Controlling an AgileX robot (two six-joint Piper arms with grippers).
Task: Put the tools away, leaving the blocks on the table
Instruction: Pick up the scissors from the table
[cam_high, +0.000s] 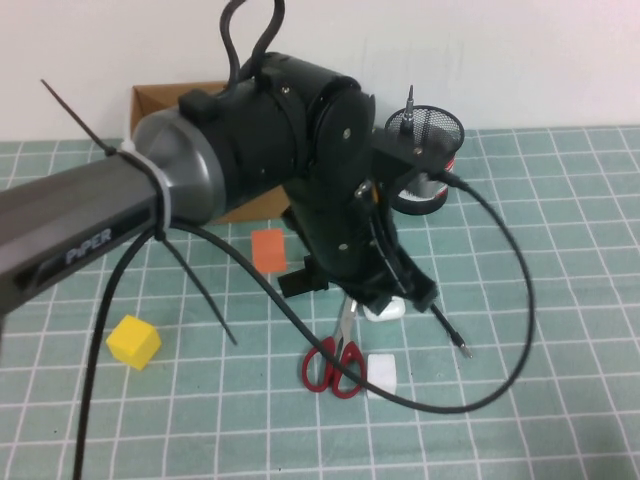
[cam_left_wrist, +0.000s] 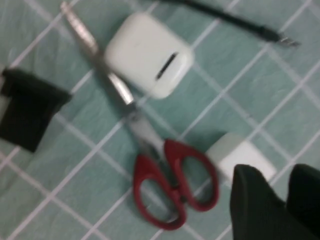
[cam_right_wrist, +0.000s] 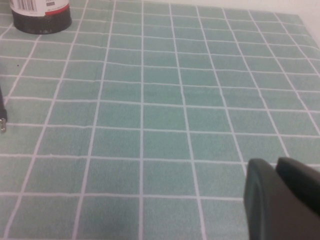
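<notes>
High view: I see the left gripper (cam_high: 385, 300) low over the red-handled steel scissors (cam_high: 335, 362) mid-table, jaw gap hidden.

Left wrist: scissors (cam_left_wrist: 165, 185) untouched beside the white rounded earbud case (cam_left_wrist: 147, 54); fingers (cam_left_wrist: 260, 210) nearly together.

Right wrist: right gripper (cam_right_wrist: 280, 200) above the bare teal grid mat (cam_right_wrist: 150, 125), jaw state unclear.

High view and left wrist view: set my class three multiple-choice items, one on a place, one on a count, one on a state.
1. The white block lies: A by the red handles of the scissors; B in a drawer; C on the arm.
2. Blocks on the mat: A one; B three; C five.
3. The scissors are: A flat on the mat; B standing on their tips; C lifted.
A: it sits next to the handles. B: yellow block, orange block and the white one. A: the left hand hangs above them; the right hand is over bare mat.
</notes>
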